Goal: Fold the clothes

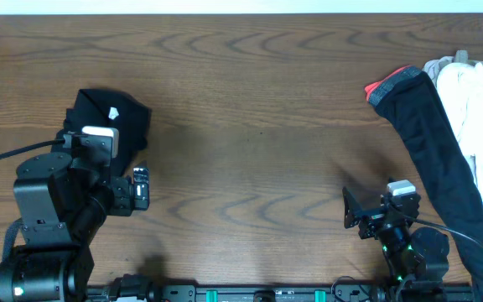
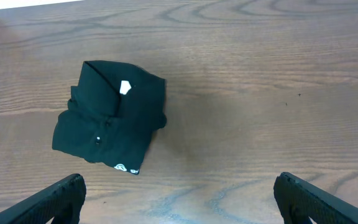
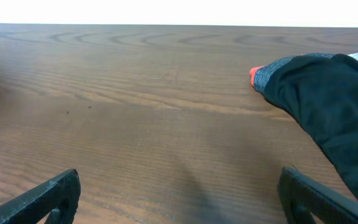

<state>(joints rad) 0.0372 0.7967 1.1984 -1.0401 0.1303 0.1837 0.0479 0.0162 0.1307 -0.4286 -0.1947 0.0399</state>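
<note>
Brown wood-grain table point(image 1: 258, 101) fills every view. Fingers spread wide and empty, the left gripper point(image 2: 179, 193) hovers near a compactly folded black T-shirt point(image 2: 110, 121) with small white marks. The right gripper point(image 3: 179, 190), equally spread, faces a long unfolded black garment point(image 3: 328, 106) with a red edge, beside a crumpled white garment point(image 1: 480, 101).

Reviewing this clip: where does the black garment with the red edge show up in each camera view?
Overhead: the red-edged black garment runs diagonally down the right side, beside the white clothes.
Left wrist: not in it; only the folded black shirt shows.
Right wrist: upper right, running down toward the bottom-right corner.
Shared landmark: its red edge, at the garment's left end in both overhead and right wrist.
</note>
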